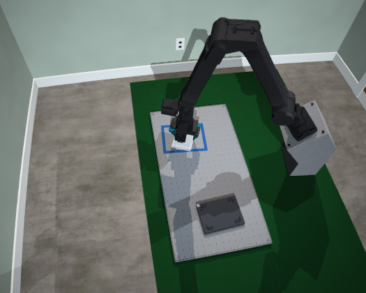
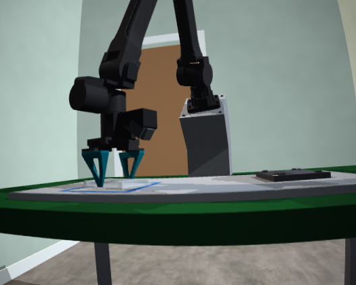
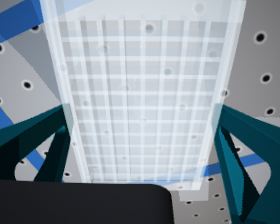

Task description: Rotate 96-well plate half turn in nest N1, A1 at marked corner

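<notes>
The clear 96-well plate (image 1: 183, 142) lies inside the blue taped outline B1 on the grey deck, at the far left end. My gripper (image 1: 185, 134) with teal fingers stands straight down over it and is shut on the plate's two long sides. In the side view the plate (image 2: 118, 184) rests low on the deck, with the fingertips (image 2: 114, 181) at its level. The wrist view shows the plate (image 3: 143, 90) between the two teal fingers. I cannot make out the cut corner. The dark plate nest N1 (image 1: 220, 213) stands empty at the near end of the deck.
The grey perforated deck (image 1: 207, 181) lies on a green table. The arm's grey base block (image 1: 309, 139) stands at the right of the deck. The nest (image 2: 293, 175) has small raised locators at its corners.
</notes>
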Available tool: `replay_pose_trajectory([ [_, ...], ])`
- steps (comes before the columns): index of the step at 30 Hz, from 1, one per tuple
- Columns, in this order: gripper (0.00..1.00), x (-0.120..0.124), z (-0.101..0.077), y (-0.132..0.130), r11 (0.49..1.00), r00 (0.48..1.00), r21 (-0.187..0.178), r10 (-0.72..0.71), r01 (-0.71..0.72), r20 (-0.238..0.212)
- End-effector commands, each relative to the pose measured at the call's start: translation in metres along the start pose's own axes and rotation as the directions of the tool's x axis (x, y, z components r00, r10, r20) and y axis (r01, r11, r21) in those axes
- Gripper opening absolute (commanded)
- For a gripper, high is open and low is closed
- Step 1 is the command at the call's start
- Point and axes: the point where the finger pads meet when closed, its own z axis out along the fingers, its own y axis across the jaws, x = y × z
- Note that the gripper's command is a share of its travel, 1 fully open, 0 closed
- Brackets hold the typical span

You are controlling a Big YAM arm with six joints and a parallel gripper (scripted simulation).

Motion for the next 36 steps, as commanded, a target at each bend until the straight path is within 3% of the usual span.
replay_pose_trajectory([
  [1,0.0,-0.0062,0.0033,-0.0117,1.0,1.0,0.024,-0.006,0.006,0.007],
  [11,0.0,-0.0062,0.0033,-0.0117,1.0,1.0,0.024,-0.006,0.006,0.007],
  [12,1.0,-0.0062,0.0033,-0.0117,1.0,1.0,0.024,-0.006,0.006,0.007],
  [36,1.0,-0.0062,0.0033,-0.0117,1.0,1.0,0.024,-0.006,0.006,0.007],
])
